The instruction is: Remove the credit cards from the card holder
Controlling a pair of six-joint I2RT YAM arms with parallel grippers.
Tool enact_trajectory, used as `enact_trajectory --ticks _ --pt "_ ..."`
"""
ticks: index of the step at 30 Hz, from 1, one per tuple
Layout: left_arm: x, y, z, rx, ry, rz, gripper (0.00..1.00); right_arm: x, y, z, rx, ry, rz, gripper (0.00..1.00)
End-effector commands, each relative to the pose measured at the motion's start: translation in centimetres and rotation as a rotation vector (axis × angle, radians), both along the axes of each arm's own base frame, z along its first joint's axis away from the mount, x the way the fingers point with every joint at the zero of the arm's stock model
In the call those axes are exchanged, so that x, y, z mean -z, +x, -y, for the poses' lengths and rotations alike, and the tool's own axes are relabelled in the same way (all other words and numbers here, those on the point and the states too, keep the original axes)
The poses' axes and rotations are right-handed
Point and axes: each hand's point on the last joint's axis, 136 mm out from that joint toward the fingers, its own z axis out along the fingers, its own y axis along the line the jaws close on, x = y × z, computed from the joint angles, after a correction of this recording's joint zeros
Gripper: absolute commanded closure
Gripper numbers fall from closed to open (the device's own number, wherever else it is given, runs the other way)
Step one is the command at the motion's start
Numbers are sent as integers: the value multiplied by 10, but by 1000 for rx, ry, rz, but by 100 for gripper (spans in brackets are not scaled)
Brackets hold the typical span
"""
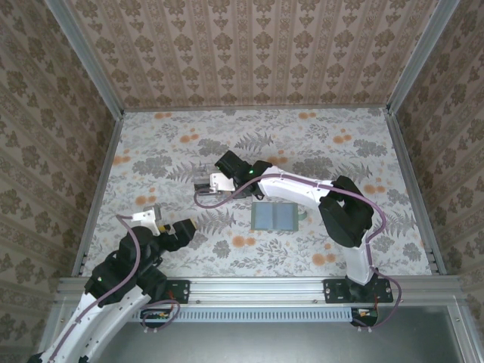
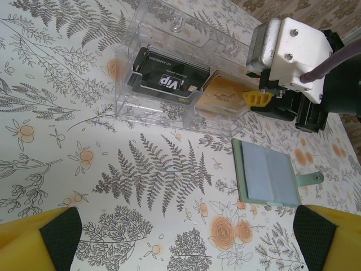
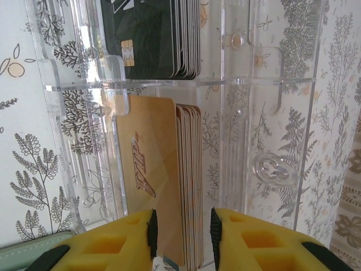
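Yellow fingers with black pads, those of my right gripper (image 3: 181, 231), stand partly apart astride a stack of tan cards (image 3: 149, 169) in the bay of a clear plastic box (image 3: 271, 84) nearest my wrist. Whether the pads press the stack or merely flank it, I cannot tell. Beyond it, black cards (image 3: 146, 39) fill the next bay. The card holder (image 2: 268, 178) lies flat and opened out on the floral table (image 2: 56, 113), near the box and close by my right forearm. No card is seen standing out of its panels, and I cannot tell whether any sit inside. My left gripper (image 2: 183, 237) hangs wide open and empty, well apart from box and holder. Hazards, in my judgement: if I lift away while a pad touches the stack, friction may drag a tan card out with me. A fingertip catching a wall of the light box may tip it or slide it onto the holder, blocking the next pick.
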Motion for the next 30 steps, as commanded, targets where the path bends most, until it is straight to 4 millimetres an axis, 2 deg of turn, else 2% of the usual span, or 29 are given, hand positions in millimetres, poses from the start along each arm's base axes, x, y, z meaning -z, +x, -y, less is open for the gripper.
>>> enact_trajectory --ticks 1,4,8,10,12,14,15,16,17,18,21,24,30 --pt "5 2 -4 -26 6 -2 0 -42 4 -2 55 127 54 64" --pt "6 4 -4 -32 10 -7 0 -66 2 5 120 228 82 61" --pt "9 7 -4 -47 31 -28 0 -101 -5 24 248 430 85 57" --pt "13 10 -4 -61 48 -51 0 -125 -9 42 329 561 108 50" --pt "15 15 -4 -77 60 -67 0 -140 -11 63 417 682 122 35" --pt "17 20 -3 -96 77 -85 0 -149 -15 85 492 786 113 33" --pt "18 23 -2 -105 90 -96 0 -158 -19 100 532 855 111 19" --pt "17 27 -1 -113 102 -104 0 -161 -20 113 576 912 110 14" --pt "16 30 0 -117 111 -108 0 -161 -22 124 610 951 111 10" --pt "13 35 4 -116 123 -110 0 -160 -25 137 645 993 120 0" --pt "9 50 13 -107 194 -137 0 -154 -33 170 716 1079 173 0" --pt "6 68 19 -123 286 -177 0 -146 -35 219 891 1157 324 0" --pt "-10 112 5 -262 501 -152 0 -117 -40 272 1027 1145 471 0"
